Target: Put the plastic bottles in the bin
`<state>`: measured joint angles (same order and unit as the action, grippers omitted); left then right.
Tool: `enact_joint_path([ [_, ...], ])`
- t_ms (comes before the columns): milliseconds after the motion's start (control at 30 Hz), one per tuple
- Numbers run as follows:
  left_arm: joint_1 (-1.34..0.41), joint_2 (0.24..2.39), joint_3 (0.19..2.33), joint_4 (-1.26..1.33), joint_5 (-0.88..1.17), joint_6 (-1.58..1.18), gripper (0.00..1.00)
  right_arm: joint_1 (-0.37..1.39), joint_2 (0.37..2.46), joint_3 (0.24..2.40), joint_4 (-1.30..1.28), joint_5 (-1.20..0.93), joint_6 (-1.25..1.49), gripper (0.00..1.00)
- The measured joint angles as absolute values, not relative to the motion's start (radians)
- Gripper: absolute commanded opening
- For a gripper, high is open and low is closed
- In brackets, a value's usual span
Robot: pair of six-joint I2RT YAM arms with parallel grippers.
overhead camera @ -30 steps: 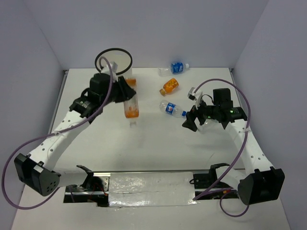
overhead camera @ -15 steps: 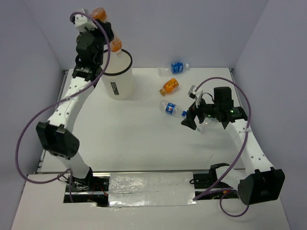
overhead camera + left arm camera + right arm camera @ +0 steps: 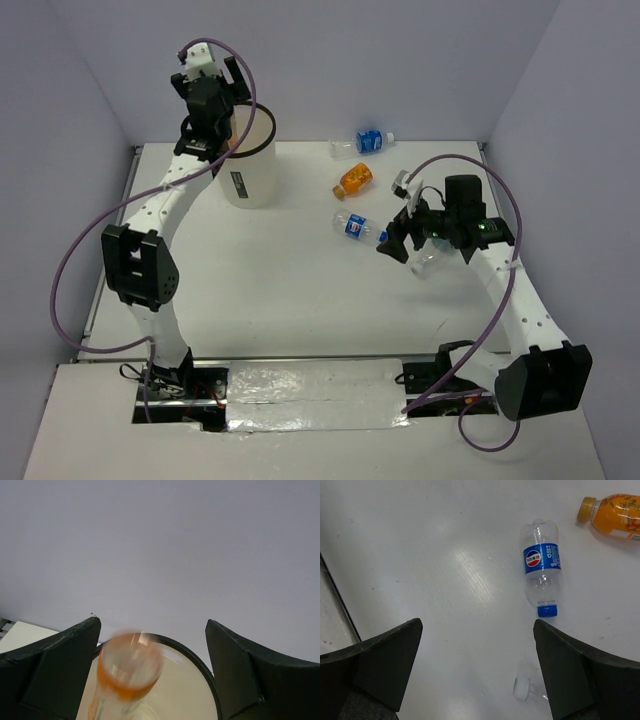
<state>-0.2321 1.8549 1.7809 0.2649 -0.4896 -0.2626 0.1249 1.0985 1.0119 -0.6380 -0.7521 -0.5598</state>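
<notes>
Let go since half a second ago, one orange bottle (image 3: 129,672) falls, blurred, at the mouth of the bin (image 3: 250,178), far left. Above it the left hand (image 3: 152,627) is spread wide and holds nothing. Four bottles lie on the tabletop (image 3: 280,290): the second orange bottle (image 3: 353,180), the far blue-labelled bottle (image 3: 368,141), the nearer blue-labelled bottle (image 3: 358,228) and the green-capped bottle (image 3: 522,689), this last under the wide, empty right hand (image 3: 397,243). I judge one nearly binned and four left to do.

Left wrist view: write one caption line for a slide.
Open left gripper over the bin, blurred orange bottle between its jaws.
</notes>
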Motion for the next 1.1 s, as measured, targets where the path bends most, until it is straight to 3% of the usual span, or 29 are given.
enact_joint_path([
  [267, -0.231, 1.82, 1.822, 0.141, -0.417, -0.295, 0.99, 0.165, 1.323, 1.155, -0.667, -0.657, -0.65, 1.0],
  [500, -0.228, 1.649, 1.765, 0.001, -0.323, -0.352, 1.0, 0.242, 1.536, 1.234, -0.67, -0.527, -0.678, 1.0],
  [933, -0.146, 1.01, 1.18, -0.213, -0.038, -0.514, 0.99, 0.369, 1.906, 1.424, -0.594, -0.285, -0.643, 1.0],
  [1100, -0.141, 0.781, 1.006, -0.32, -0.01, -0.58, 0.99, 0.369, 2.005, 1.465, -0.569, -0.212, -0.649, 0.88],
])
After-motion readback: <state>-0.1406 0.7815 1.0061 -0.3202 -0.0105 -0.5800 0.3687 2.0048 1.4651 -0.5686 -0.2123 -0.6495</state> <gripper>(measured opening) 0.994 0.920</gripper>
